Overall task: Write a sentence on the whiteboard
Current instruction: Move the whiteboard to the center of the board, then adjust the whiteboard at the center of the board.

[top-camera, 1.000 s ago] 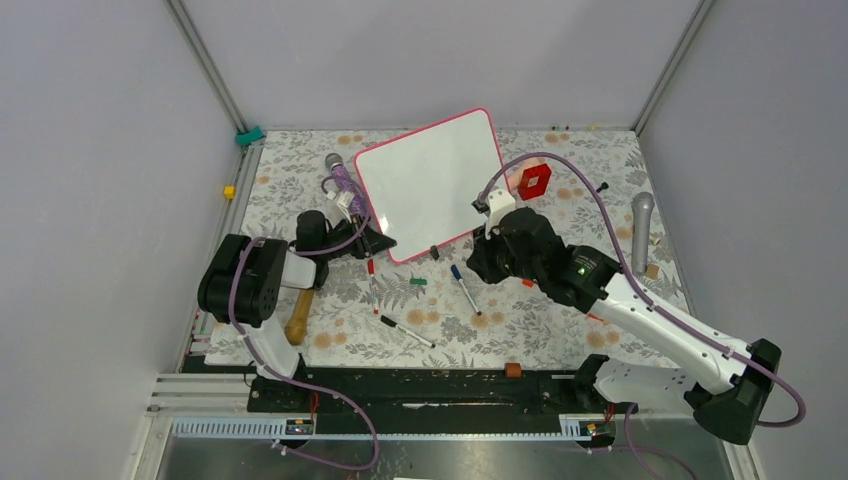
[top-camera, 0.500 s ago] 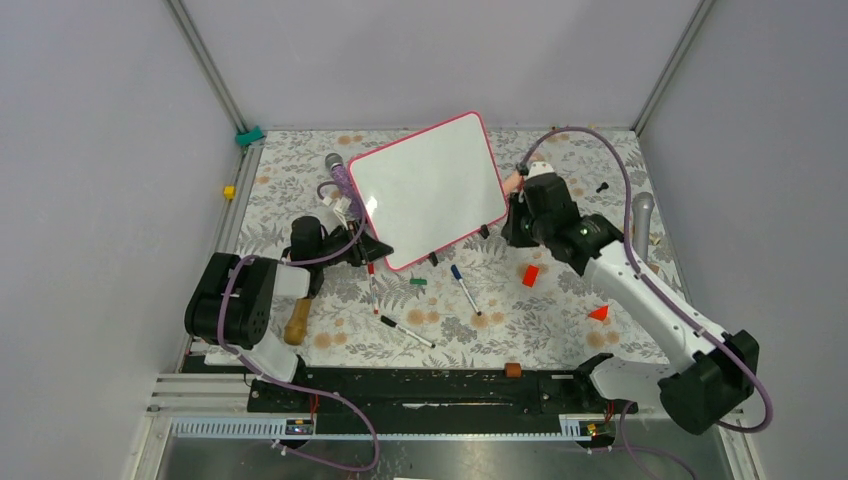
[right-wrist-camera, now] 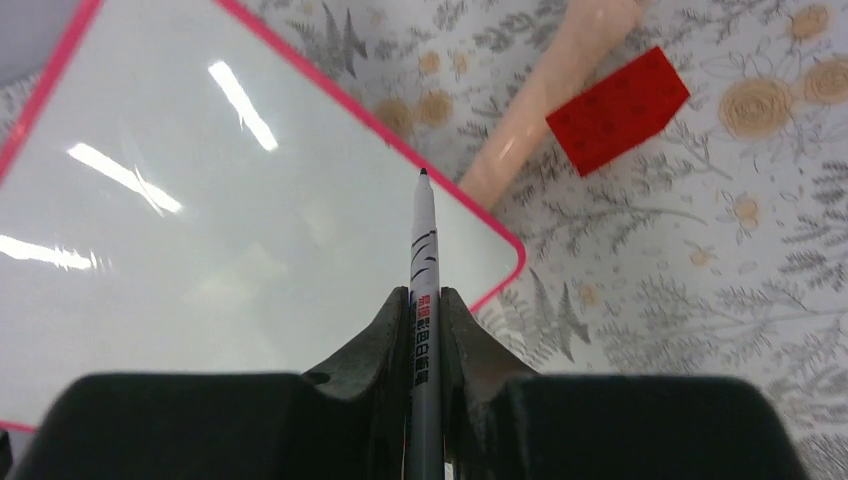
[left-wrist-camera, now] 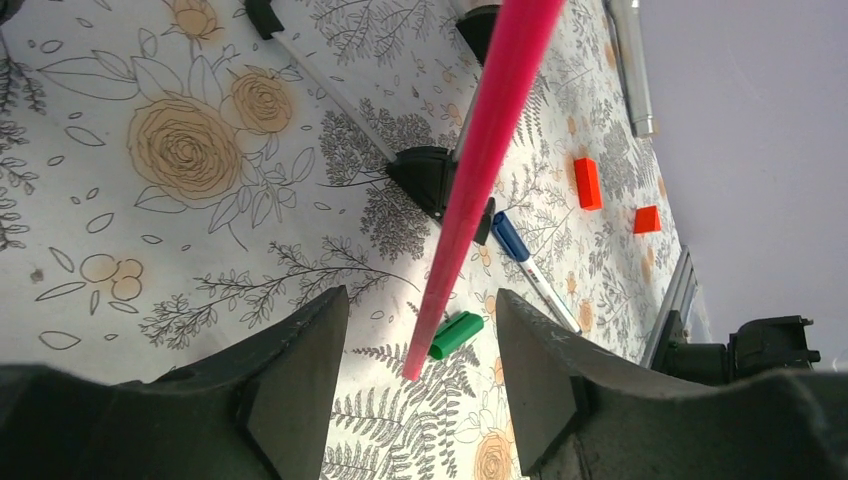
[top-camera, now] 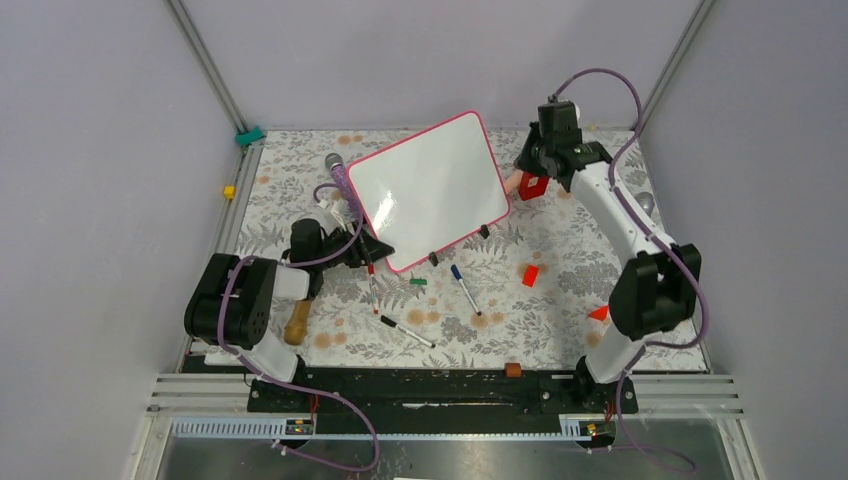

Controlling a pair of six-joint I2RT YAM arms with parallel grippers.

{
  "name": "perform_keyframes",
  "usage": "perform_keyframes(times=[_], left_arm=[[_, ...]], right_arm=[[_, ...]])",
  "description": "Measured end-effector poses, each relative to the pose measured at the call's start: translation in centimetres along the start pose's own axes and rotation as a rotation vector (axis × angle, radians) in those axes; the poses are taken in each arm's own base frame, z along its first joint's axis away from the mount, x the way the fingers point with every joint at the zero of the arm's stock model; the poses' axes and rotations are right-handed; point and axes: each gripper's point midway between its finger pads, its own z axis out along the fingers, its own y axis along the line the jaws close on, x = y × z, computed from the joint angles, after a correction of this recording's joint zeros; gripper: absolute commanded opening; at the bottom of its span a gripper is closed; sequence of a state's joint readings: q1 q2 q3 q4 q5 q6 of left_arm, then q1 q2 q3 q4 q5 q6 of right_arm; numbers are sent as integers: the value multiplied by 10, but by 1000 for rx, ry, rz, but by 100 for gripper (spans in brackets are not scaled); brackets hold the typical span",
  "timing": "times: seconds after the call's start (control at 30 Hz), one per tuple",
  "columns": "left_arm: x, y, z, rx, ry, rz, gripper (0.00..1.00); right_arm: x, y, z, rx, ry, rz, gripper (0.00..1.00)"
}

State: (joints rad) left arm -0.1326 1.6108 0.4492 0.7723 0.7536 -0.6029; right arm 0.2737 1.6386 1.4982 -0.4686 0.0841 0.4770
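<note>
top: board (top-camera: pixel 430 190) tilted up at centre of mat (top-camera: pixel 560 320), near edge on black feet. left gripper (top-camera: pixel 377 248) at board's near-left corner. right gripper (top-camera: pixel 527 166) raised by board's far-right edge.
left wrist: fingers (left-wrist-camera: pixel 300 380) stand apart, board's pink edge between them, touching neither. green cap (left-wrist-camera: pixel 456 334) on mat beyond.
right wrist: jaws clamped on marker (right-wrist-camera: pixel 423 250), tip over board's corner edge. red block (right-wrist-camera: pixel 618 110) on mat near that corner.
</note>
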Motion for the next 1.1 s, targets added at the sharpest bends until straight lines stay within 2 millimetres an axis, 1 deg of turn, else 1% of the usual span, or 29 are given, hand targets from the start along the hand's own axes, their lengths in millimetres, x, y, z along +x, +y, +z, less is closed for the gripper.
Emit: perform_keyframes(times=[0.07, 0.1, 0.13, 0.23, 0.3, 0.33, 0.5, 0.6, 0.77, 0.83, 0.93, 1.1], left_arm=[[0, 2, 0, -9, -6, -1, 57], [-1, 3, -1, -13, -10, -1, 57], [-1, 3, -1, -15, -14, 1, 57], [-5, 4, -2, -18, -24, 4, 57], [-8, 4, -3, -21, -34, 7, 57], [-10, 4, -4, -21, -38, 8, 57], [-13, 4, -6, -19, -48, 13, 57], [-14, 3, -6, -12, -52, 19, 57], [-17, 0, -5, 4, -58, 33, 56], [-17, 0, -5, 9, -58, 35, 56], [-17, 0, -4, 13, -57, 36, 57], [-17, -1, -4, 15, -58, 38, 57]], right_arm=[[-17, 2, 16, 2, -21, 39, 0], [-29, 5, 27, -2, -35, 67, 0], [-35, 7, 36, -14, -40, 87, 0], [-52, 12, 63, -52, -48, 155, 0], [-56, 14, 81, -81, -40, 197, 0], [-59, 15, 93, -104, -36, 227, 0], [-61, 11, 142, -158, -42, 354, 0], [-64, 9, 158, -171, -63, 414, 0], [-75, 16, 177, -215, -99, 511, 0], [-75, 18, 184, -232, -103, 557, 0], [-69, 18, 199, -239, -94, 625, 0], [-50, 13, 224, -204, -44, 706, 0]])
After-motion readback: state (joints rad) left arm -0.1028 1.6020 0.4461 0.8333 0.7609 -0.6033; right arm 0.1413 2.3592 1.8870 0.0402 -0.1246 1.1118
